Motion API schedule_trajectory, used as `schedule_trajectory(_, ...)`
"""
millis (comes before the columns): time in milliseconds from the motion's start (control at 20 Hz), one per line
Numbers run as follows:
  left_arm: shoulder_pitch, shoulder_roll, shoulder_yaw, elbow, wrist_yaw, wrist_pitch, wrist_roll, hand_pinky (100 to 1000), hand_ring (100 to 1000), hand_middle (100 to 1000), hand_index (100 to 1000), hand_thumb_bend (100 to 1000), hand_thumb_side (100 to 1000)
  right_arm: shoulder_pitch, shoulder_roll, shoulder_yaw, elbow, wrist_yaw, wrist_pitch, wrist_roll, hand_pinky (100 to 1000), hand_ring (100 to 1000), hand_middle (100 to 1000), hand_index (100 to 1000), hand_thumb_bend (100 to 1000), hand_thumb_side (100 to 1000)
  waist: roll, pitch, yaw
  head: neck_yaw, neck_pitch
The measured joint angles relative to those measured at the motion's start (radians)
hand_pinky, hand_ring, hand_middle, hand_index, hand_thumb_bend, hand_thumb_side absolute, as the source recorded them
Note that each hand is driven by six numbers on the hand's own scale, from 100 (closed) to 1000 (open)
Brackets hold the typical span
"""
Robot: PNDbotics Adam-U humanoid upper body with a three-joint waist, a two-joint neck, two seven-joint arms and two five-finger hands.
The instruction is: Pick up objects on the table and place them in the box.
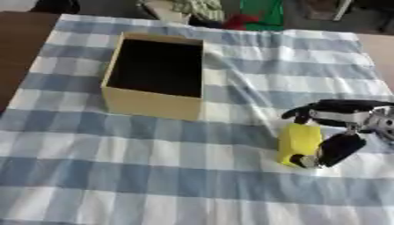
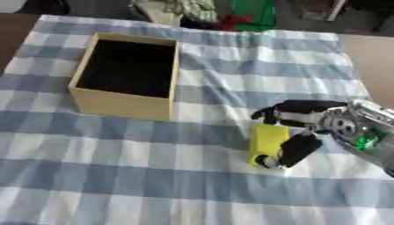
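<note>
We are at the grasp: our right hand (image 2: 308, 127) curls fingers and thumb round the yellow block (image 1: 298, 143) on the checked cloth (image 1: 154, 176). Next we judge: lift, carry left to the open cardboard box (image 1: 150, 103).

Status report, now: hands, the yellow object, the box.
Right hand curled round yellow object, down on the checked cloth. Left hand not in view. Box open, standing to the left; nothing between it and the object.
</note>
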Motion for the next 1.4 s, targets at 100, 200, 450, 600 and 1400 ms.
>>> schedule_trajectory(100, 0.000, 0.000, 0.000, 0.000, 0.000, 0.001, -0.001, 940, 612, 590, 631, 197, 655, -0.006, 0.005, 0.000, 0.000, 0.001, 0.012, -0.021, 815, 771, 648, 894, 210, 230, 0.000, 0.000, 0.000, 0.000, 0.000)
schedule_trajectory(200, 0.000, 0.000, 0.000, 0.000, 0.000, 0.001, -0.001, 940, 612, 590, 631, 197, 655, -0.008, 0.006, -0.001, 0.000, -0.001, 0.019, -0.047, 799, 754, 625, 875, 154, 152, 0.000, 0.000, -0.002, 0.001, 0.000)
schedule_trajectory(450, 0.000, 0.000, 0.000, 0.000, 0.000, 0.001, -0.001, 941, 611, 590, 630, 194, 655, -0.021, 0.005, -0.013, 0.000, -0.028, 0.010, -0.100, 763, 711, 582, 825, 100, 100, 0.000, 0.000, -0.006, 0.002, 0.001)
schedule_trajectory(600, 0.000, 0.000, 0.000, 0.000, 0.000, 0.002, -0.002, 940, 611, 590, 630, 190, 651, -0.023, 0.004, -0.026, 0.000, -0.045, -0.003, -0.119, 744, 689, 561, 804, 100, 100, 0.000, -0.001, -0.006, 0.002, 0.003)
schedule_trajectory(1400, 0.001, 0.000, -0.008, 0.000, 0.009, 0.000, -0.011, 938, 607, 588, 626, 192, 642, -0.280, -0.015, -0.094, 0.000, -0.136, -0.027, -0.145, 746, 649, 532, 792, 100, 100, -0.001, -0.018, 0.018, -0.019, 0.011)
